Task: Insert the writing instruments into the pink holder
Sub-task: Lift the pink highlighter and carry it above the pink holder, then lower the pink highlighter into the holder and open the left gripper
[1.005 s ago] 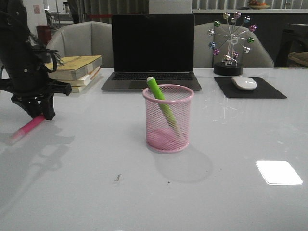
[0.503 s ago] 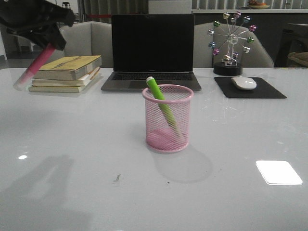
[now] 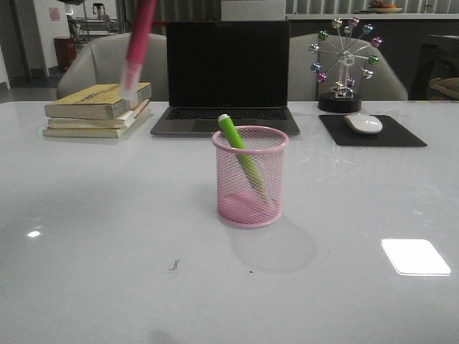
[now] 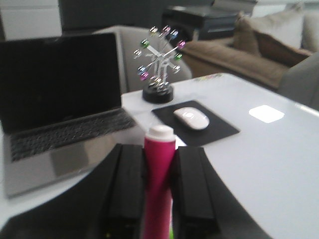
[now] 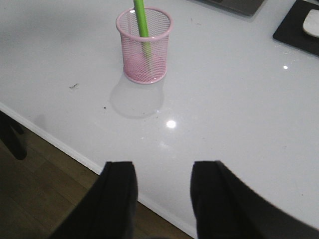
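Note:
The pink mesh holder [image 3: 250,175] stands mid-table, also seen in the right wrist view as the holder [image 5: 144,46]. A green marker [image 3: 242,156] leans inside it, its top above the rim; the right wrist view shows the same green marker [image 5: 141,15]. The magenta marker [image 3: 138,44] hangs high at the upper left, cap end down, blurred. My left gripper [image 4: 158,164] is shut on this magenta marker [image 4: 158,179]; in the front view the gripper itself is out of frame. My right gripper [image 5: 162,172] is open and empty over the table's near edge.
An open, dark-screened laptop [image 3: 227,75] sits behind the holder. A stack of books [image 3: 99,109] lies at the back left. A mouse [image 3: 363,123] on a black pad [image 3: 373,132] and a ferris-wheel ornament [image 3: 344,64] are at the back right.
The left gripper has lifted the magenta marker off the table at the left and carried it up and to the right, out past the top of the front view. Holder and green marker are unmoved.

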Robot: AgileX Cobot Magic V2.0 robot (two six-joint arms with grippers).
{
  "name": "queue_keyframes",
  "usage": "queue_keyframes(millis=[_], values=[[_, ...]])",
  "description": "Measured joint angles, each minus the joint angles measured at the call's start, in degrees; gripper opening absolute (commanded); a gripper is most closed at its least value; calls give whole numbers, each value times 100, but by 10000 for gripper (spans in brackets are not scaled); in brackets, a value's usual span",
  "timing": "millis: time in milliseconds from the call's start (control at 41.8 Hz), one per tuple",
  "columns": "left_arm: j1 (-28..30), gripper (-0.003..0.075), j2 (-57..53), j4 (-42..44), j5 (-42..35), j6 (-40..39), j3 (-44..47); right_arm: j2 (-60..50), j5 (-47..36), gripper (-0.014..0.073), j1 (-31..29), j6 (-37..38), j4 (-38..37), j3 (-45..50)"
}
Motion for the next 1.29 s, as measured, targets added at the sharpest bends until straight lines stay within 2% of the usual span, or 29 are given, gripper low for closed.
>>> queue_keyframes(millis=[239,359,766,885,1029,1077,1220,1292], values=[[-455,91,1052,0,-2218,-40,-1,0,0,392,0,0,0,0],[-469,91,1625,-4,-2792,-344,-130,0,0,392,0,0,0,0],[-469,93,2825,183,-2964,-513,-651,0,0,392,0,0,4,0],[-469,160,2986,299,-2964,-513,-661,0,0,392,0,0,4,0],[-469,340,3095,429,-2928,-513,-661,0,0,392,0,0,4,0],[-469,372,3095,457,-2925,-513,-661,0,0,392,0,0,4,0],[-469,388,3095,504,-2861,-513,-673,0,0,392,0,0,4,0],[-469,388,3008,563,-2553,-513,-684,0,0,392,0,0,4,0]])
